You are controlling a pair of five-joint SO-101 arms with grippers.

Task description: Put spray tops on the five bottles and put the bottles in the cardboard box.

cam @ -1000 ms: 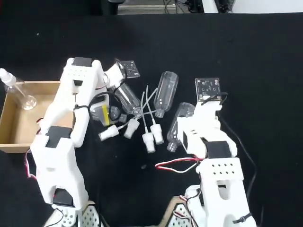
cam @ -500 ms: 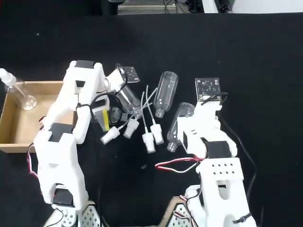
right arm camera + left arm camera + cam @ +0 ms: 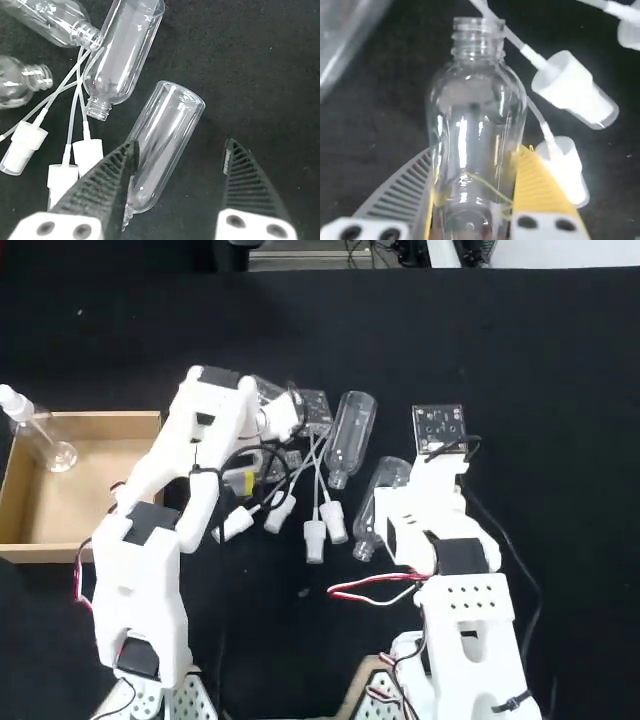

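At the left the cardboard box holds one capped bottle. Right of it the left gripper is clamped round the body of an open-necked bottle, with loose spray tops just beside. Further right the right gripper gapes over a lying bottle. These look light, stiff and slippery, best gripped mid-body
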